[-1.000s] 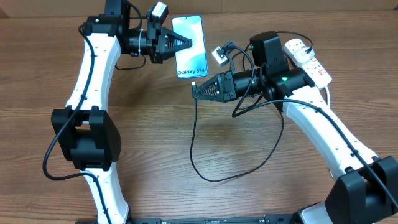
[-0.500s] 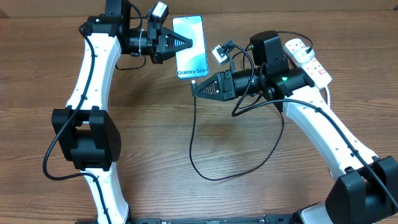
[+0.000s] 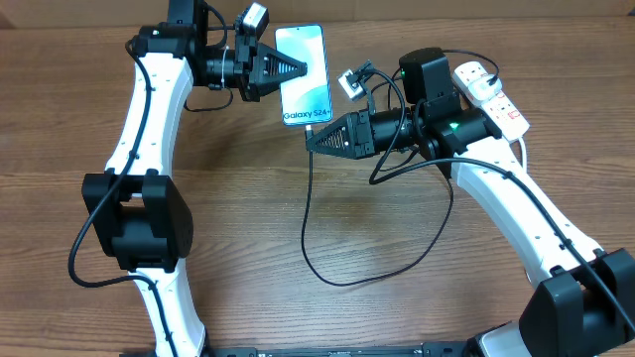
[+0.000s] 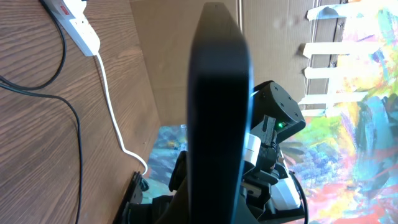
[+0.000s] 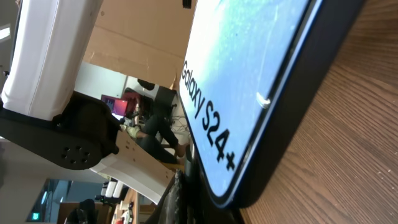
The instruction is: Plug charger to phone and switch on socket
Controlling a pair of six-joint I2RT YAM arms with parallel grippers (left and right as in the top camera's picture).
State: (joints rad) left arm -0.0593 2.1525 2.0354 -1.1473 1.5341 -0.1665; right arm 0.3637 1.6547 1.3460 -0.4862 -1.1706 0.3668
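**A:** Logging positions first. Phone (image 3: 308, 97)?

**B:** Far side of the table (image 3: 248, 208), screen up, "Galaxy S24+" text along its near edge. Left gripper (image 3: 301, 67) is clamped on the phone's left long edge. The left wrist view shows the phone edge-on between the fingers.

**A:** Right gripper (image 3: 312, 142)?

**B:** Closed, pinching the charger (image 3: 307, 223) near its connector end, just below the phone's bottom edge. Cannot tell whether the tip is seated in the port.

**A:** Cable run?

**B:** Thin and black. It drops from the right gripper toward the near side, loops, then climbs back under the right arm.

**A:** Socket (image 3: 493, 94)?

**B:** Far right, beyond the right arm, well apart from the phone. Thick white cord (image 4: 115, 118) trails off it. Switch position unreadable.
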